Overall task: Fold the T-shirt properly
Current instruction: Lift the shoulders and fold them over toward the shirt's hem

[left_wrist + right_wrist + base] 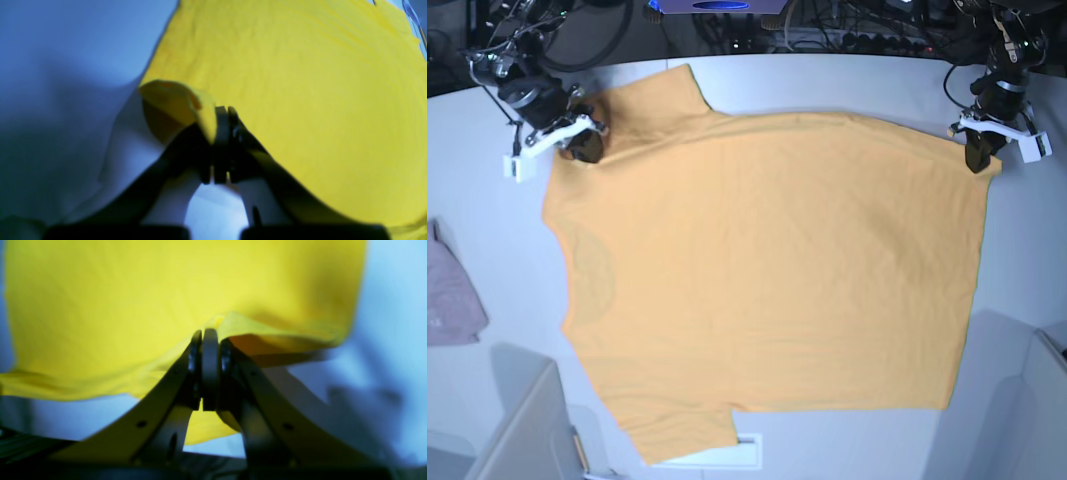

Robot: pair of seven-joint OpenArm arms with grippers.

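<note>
The T-shirt (pixel 767 270) is spread out, its far edge held above the table (pixel 1027 250) by both grippers, a small cloth (pixel 452 295) apart at the base view's left edge

A robotics lab or test bench. A plain white table (pixel 847 80) serves as the work surface, with two black robot arms mounted at its far corners. Behind the table, tangled black cables (pixel 847 25) and electronic gear (pixel 717 8) crowd the back edge. Grey box-like fixtures (pixel 527 430) stand at the near corners. Nothing domestic or decorative shows anywhere.
</note>
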